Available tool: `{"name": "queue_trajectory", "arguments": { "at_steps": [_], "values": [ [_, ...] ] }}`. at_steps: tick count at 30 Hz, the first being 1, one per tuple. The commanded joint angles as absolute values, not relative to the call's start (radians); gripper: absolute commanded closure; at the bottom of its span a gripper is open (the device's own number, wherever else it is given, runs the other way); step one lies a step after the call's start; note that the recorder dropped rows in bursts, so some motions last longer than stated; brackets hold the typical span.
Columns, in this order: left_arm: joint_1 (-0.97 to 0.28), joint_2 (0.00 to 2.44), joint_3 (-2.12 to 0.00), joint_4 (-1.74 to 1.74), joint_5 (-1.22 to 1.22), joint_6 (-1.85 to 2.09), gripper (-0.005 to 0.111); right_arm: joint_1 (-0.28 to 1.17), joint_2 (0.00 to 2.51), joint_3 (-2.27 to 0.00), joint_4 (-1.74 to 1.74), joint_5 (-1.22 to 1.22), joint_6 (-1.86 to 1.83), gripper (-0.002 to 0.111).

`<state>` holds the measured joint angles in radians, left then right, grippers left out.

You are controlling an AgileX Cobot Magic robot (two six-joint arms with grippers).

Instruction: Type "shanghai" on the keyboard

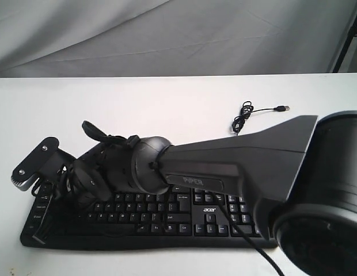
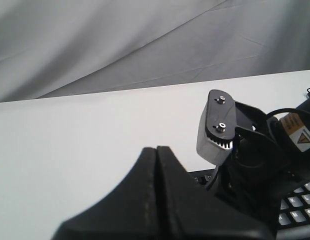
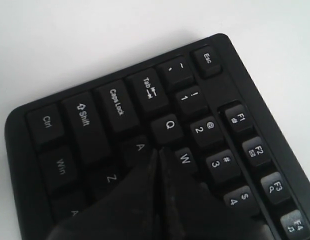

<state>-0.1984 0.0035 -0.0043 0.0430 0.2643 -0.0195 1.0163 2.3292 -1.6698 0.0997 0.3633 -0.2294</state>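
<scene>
The black keyboard (image 1: 167, 215) lies along the table's near edge, its acer logo facing me. My right arm (image 1: 224, 161) reaches across it to its left end. In the right wrist view the right gripper (image 3: 158, 148) is shut and empty, its tips low over the keyboard (image 3: 115, 105) where the A, Q and W keys meet. The fingers hide the S key, and contact cannot be judged. The left gripper (image 2: 156, 148) is shut on nothing beside the keyboard's (image 2: 295, 212) left end and does not show in the exterior view.
The keyboard's thin cable (image 1: 247, 115) lies coiled on the white table behind the number pad, its plug (image 1: 282, 108) loose. The right arm's silver wrist camera (image 2: 215, 127) stands close to the left gripper. A grey cloth hangs behind the table.
</scene>
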Motion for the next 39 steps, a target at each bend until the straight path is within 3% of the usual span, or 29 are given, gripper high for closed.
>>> {"name": "queue_trajectory", "arguments": {
  "at_steps": [1,8,15,39],
  "values": [
    [-0.202,0.0,0.0,0.044,0.26,-0.022,0.107,1.014,2.316,-1.672,0.094,0.396,-0.239,0.108],
    [-0.202,0.0,0.0,0.044,0.26,-0.022,0.107,1.014,2.208,-1.624,0.026,0.416,-0.211,0.108],
    [-0.202,0.0,0.0,0.044,0.26,-0.022,0.107,0.959,2.076,-1.294,0.038,0.205,-0.172,0.108],
    [-0.202,0.0,0.0,0.044,0.26,-0.022,0.107,0.95,2.124,-1.282,0.07,0.211,-0.176,0.108]
  ]
}}
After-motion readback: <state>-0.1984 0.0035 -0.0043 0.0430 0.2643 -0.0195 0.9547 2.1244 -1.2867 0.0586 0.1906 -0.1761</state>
